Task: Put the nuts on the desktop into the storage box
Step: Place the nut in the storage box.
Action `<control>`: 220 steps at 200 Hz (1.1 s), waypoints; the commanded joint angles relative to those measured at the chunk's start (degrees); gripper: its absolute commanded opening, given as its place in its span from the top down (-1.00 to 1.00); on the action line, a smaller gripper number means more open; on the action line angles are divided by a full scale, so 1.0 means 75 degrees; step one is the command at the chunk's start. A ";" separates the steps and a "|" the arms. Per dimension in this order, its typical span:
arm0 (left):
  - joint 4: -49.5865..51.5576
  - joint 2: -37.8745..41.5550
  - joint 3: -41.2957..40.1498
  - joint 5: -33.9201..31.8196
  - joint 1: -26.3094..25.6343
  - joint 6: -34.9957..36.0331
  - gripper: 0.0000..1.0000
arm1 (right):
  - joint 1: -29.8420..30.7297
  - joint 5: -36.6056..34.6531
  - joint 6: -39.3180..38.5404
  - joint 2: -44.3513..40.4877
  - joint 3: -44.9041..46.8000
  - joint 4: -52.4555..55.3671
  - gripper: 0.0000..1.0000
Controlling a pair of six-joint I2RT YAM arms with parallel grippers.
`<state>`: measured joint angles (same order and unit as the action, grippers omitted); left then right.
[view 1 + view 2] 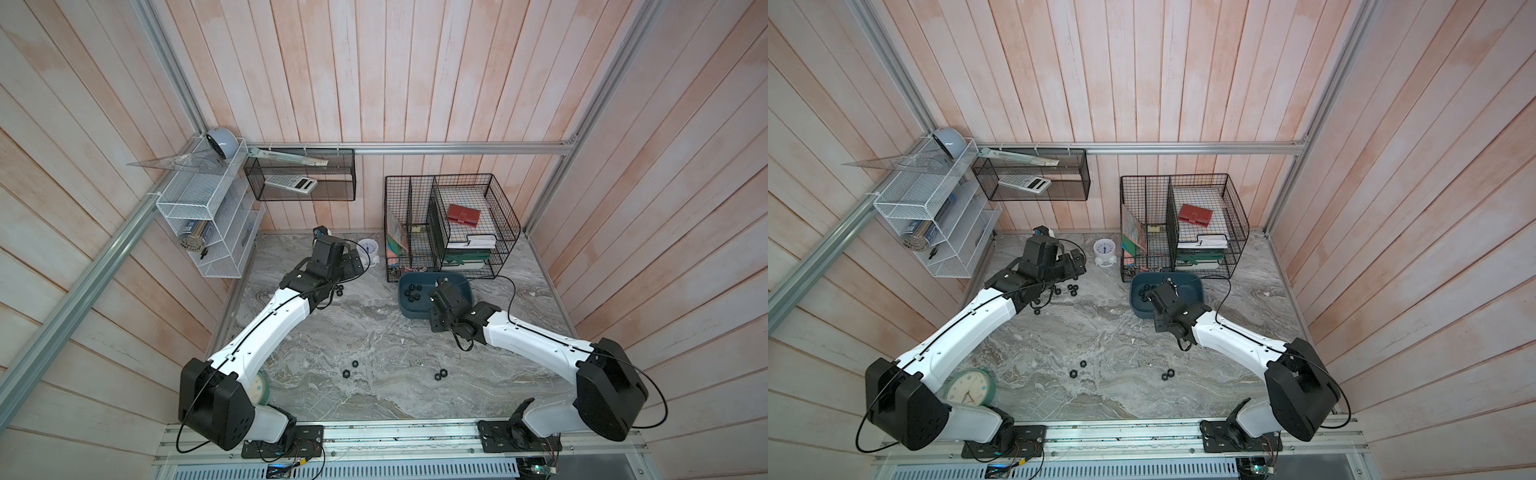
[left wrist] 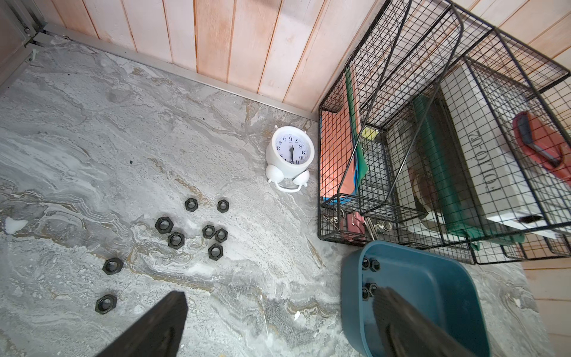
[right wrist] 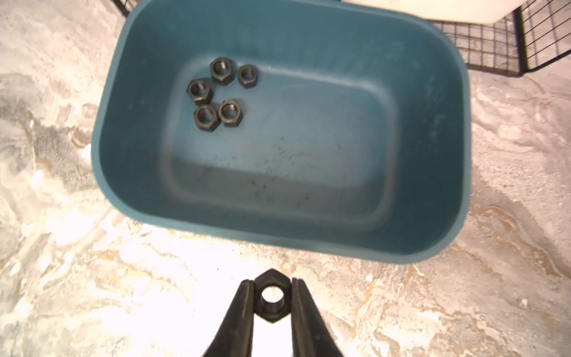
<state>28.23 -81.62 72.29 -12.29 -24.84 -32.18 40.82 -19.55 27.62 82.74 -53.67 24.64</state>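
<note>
The storage box (image 3: 309,154), a teal tub, holds several black nuts (image 3: 230,112) in one corner. My right gripper (image 3: 272,282) is shut on a single nut (image 3: 272,309), gripped by its flats and held over the desktop (image 3: 123,278) just short of the box's near rim. In both top views the right wrist (image 1: 446,305) hangs over the box (image 1: 457,286). My left gripper (image 2: 279,295) is open, with nothing between its fingers, above the desktop beside several loose nuts (image 2: 208,231). More nuts lie near the front, a pair (image 1: 350,368) and another pair (image 1: 440,374).
A white alarm clock (image 2: 290,154) stands behind the loose nuts. Black wire baskets (image 1: 453,224) with books stand right behind the box. A green-rimmed clock (image 1: 969,388) lies under the left arm. A white mesh rack (image 1: 208,208) and a black basket (image 1: 301,174) hang on the walls.
</note>
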 commanded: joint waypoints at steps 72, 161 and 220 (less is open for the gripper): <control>0.0075 0.0371 -0.0183 -0.0311 0.0054 0.0105 -1.00 | -0.1024 0.0633 -0.1070 0.2252 -0.1835 -0.0472 0.61; 0.0194 0.0471 -0.0217 -0.0446 0.0089 0.0143 -1.00 | -0.1254 0.1042 -0.1093 0.3711 -0.2719 -0.0564 0.59; 0.0219 0.0544 -0.0287 -0.0502 0.0113 0.0166 -1.00 | -0.1370 0.1463 -0.1240 0.4403 -0.3432 -0.0213 0.55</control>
<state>29.19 -79.24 71.33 -14.98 -24.32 -31.90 30.63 -10.37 19.33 113.75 -77.10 21.12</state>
